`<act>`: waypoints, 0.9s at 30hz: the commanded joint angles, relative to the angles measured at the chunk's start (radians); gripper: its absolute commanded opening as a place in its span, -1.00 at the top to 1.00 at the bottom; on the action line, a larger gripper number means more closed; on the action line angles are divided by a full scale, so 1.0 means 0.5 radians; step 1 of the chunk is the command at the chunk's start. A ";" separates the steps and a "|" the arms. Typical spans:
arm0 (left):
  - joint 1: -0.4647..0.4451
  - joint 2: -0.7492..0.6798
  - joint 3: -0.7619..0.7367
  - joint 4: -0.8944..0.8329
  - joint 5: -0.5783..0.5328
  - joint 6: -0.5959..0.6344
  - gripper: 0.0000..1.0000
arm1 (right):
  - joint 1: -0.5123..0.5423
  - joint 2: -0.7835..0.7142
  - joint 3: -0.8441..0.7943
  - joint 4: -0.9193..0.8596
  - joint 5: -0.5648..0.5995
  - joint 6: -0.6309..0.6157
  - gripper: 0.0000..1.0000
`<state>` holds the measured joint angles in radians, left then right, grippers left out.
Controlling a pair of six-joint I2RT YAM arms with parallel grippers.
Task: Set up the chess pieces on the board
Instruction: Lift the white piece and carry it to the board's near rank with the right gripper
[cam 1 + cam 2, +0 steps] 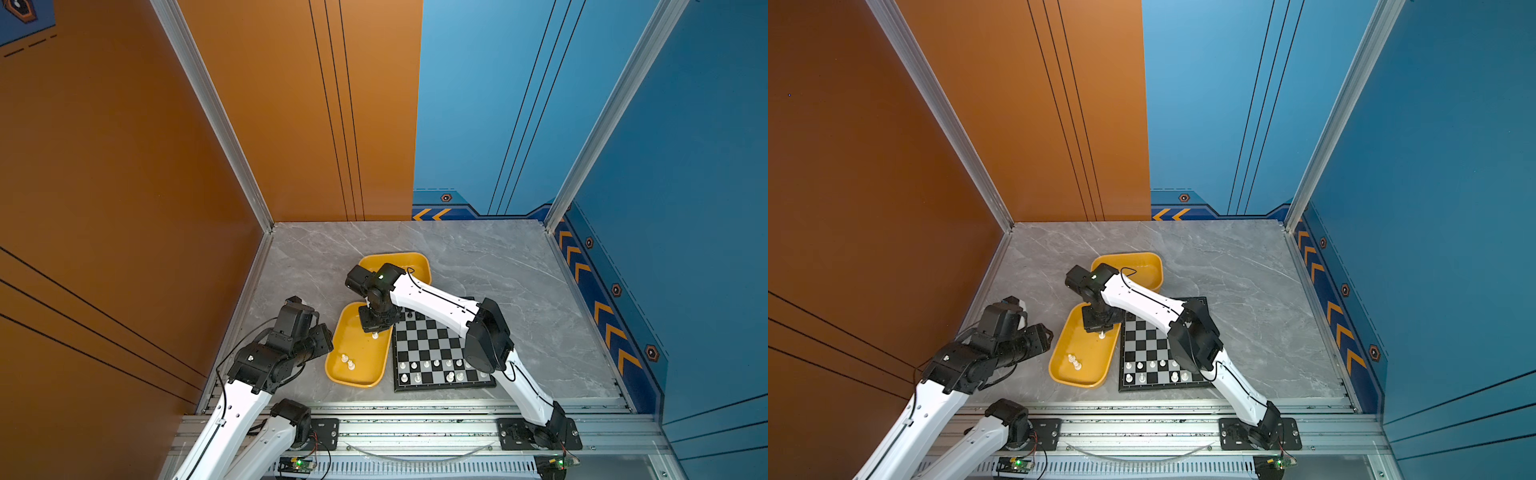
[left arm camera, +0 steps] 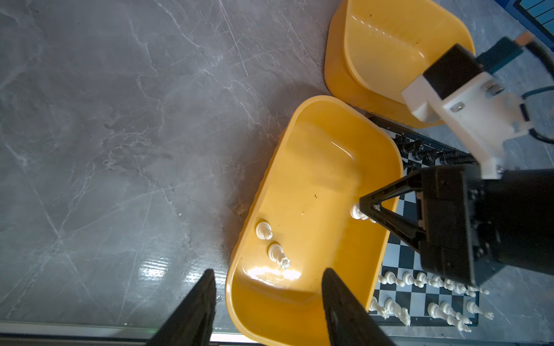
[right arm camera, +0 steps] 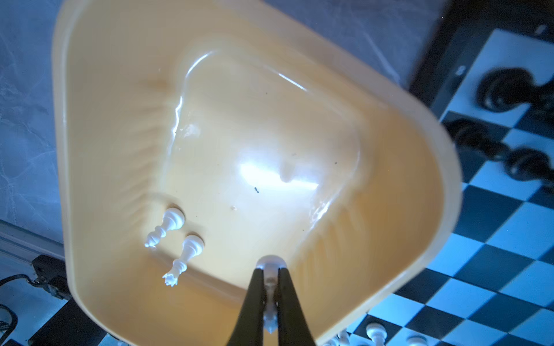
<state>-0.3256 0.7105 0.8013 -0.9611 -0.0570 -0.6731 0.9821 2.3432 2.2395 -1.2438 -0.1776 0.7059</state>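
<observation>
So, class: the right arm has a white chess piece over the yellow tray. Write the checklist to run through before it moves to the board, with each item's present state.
1. Right end effector shut on the white piece: ok.
2. Held piece lifted clear of the yellow tray and its rim: cannot tell.
3. Left end effector open and apart from the held piece: ok.
4. Free squares in the near white rows of the board: ok, gaps show in the nearest row.
5. Tray emptied of chessmen: not ok, two white pieces are in it.
</observation>
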 commanded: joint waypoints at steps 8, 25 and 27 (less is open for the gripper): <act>0.023 0.147 0.088 0.138 -0.015 0.011 -0.16 | -0.086 -0.190 0.108 -0.257 0.146 -0.115 0.99; -0.026 0.462 0.151 0.365 0.054 0.036 -0.15 | -0.182 -0.773 -0.450 -0.387 0.364 -0.138 1.00; -0.066 0.516 0.173 0.384 0.044 0.036 -0.15 | -0.194 -0.888 -0.593 -0.369 0.385 -0.119 1.00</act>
<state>-0.3378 0.9466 0.8467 -0.7990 -0.0475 -0.6701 0.8940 1.9701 2.0109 -1.3968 -0.0399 0.6434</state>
